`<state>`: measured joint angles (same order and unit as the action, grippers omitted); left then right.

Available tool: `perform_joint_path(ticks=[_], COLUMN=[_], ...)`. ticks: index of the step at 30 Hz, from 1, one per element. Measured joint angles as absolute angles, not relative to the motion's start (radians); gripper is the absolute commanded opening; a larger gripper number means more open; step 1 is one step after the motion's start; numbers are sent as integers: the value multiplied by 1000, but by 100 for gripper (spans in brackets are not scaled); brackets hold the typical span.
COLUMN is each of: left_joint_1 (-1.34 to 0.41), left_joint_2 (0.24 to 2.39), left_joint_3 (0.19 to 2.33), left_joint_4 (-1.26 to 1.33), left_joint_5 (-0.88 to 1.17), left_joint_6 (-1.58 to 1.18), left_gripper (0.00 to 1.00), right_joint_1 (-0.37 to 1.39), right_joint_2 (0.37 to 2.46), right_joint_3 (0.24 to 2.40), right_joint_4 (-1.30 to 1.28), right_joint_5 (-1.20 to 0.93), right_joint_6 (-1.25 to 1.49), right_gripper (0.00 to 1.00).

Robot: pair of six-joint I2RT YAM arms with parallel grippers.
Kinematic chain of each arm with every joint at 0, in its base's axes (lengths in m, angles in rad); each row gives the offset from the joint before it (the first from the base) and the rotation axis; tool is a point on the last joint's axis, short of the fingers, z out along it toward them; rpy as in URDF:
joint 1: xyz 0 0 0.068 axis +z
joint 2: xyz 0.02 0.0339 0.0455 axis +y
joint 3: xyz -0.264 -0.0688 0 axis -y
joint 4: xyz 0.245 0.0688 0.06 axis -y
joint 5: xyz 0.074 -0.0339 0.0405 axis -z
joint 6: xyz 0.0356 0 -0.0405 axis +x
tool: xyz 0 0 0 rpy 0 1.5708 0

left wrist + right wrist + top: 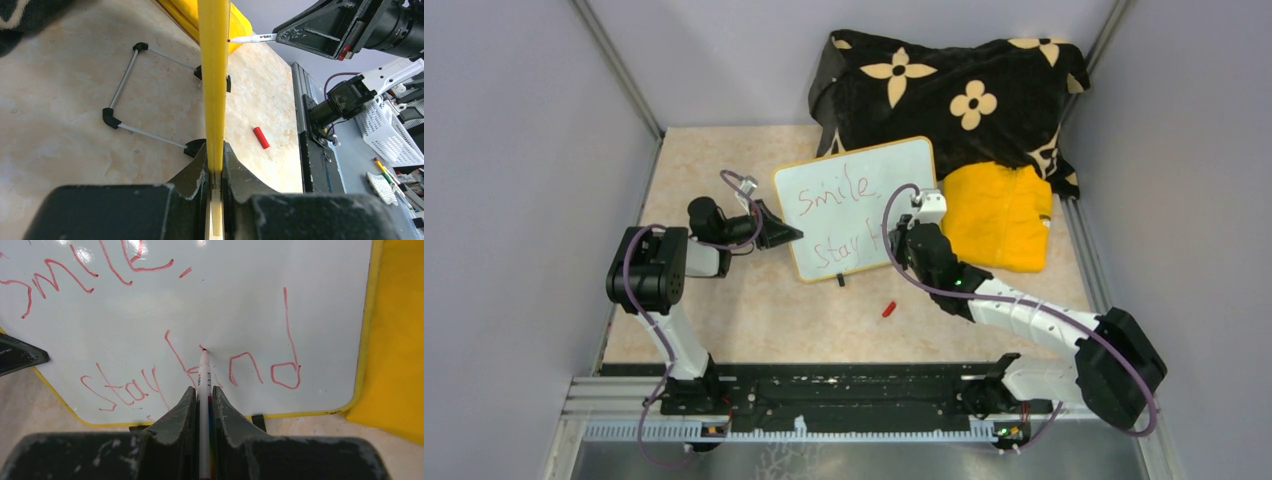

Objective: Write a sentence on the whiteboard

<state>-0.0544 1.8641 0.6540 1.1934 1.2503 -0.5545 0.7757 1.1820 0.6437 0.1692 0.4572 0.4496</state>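
Left gripper (215, 170) pinched tight on the frame, marker tip on the board!
It grips the left edge of the whiteboard (864, 190), standing mid-table; the sentence (835, 190) reads "smile" over what looks like "stay kind". The right gripper (202, 392) squeezes the marker (203, 372), tip touching the lower line. A red cap (888, 309) lies in front, and a yellow cloth (999, 215) lies to the right.

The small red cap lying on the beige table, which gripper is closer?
Right. The right gripper, pressing a white marker to the yellow-framed whiteboard, sits beyond the cap; the left gripper, clamped on the board's left edge, is farther off.
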Motion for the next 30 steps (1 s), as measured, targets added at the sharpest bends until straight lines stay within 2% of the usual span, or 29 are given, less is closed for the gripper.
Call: perform_joint_path(ticks=[8,19,30], left_joint_1=[-54,-54,-54], left_joint_2=[1864,1864,1864], left_joint_3=[654,654,654], left_joint_4=[1193,1193,1193], left_joint_5=[1251,1252,1253], left_joint_6=[-553,-552,-552], left_gripper=[0,0,0], right_joint_1=[773,771,756], right_joint_2=[1140,913,693], right_joint_3=[643,637,458], right_joint_4=[148,138,54], right_joint_5=[440,454,557], right_joint_6=[450,449,450], right_gripper=[0,0,0])
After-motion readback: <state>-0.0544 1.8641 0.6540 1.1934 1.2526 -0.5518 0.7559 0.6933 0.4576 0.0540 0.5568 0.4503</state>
